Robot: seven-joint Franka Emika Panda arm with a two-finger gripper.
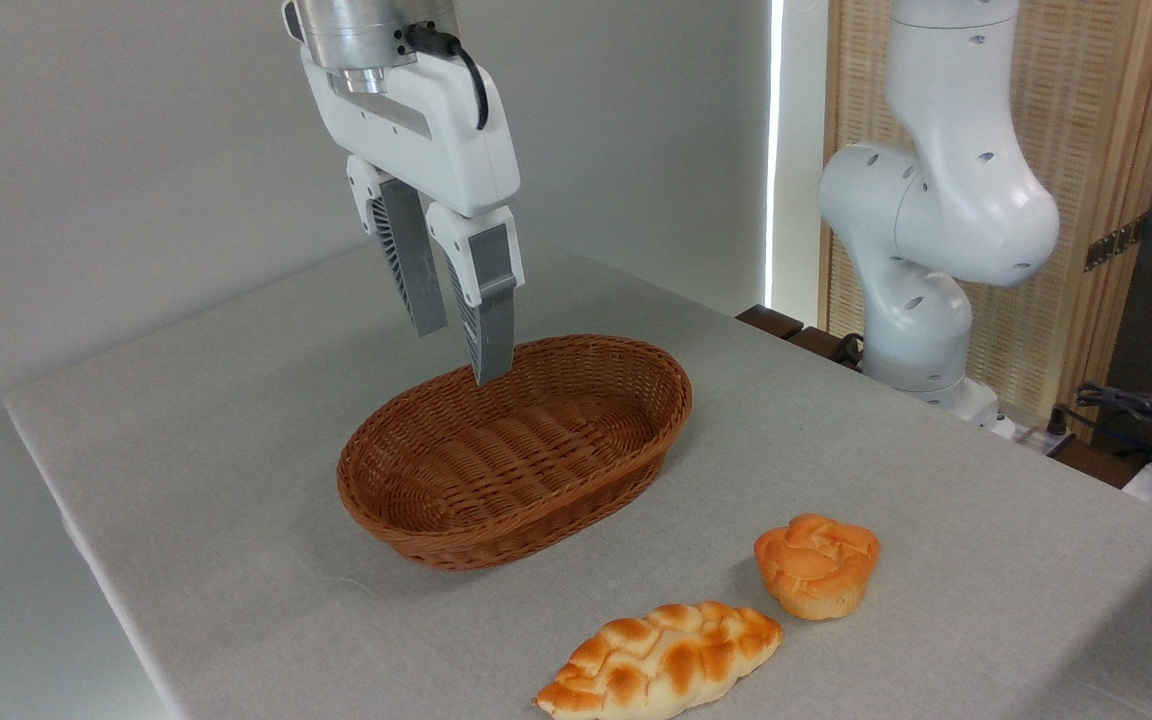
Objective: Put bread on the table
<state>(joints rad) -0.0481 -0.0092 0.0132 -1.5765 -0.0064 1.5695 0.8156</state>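
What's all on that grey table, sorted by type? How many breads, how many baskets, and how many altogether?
Breads: 2, the small round bun and the long braided loaf, both lying on the table
Baskets: 1, the brown wicker basket, with nothing in it
Total: 3

The gripper hangs above the basket, holding nothing.

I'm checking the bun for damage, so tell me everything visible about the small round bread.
The bread is a muffin-shaped bun, glossy orange-golden with a knotted, swirled top and a paler ridged base. It looks whole and stands upright on the grey table, right of the basket and just beyond the braided loaf's end. Nothing grips it.
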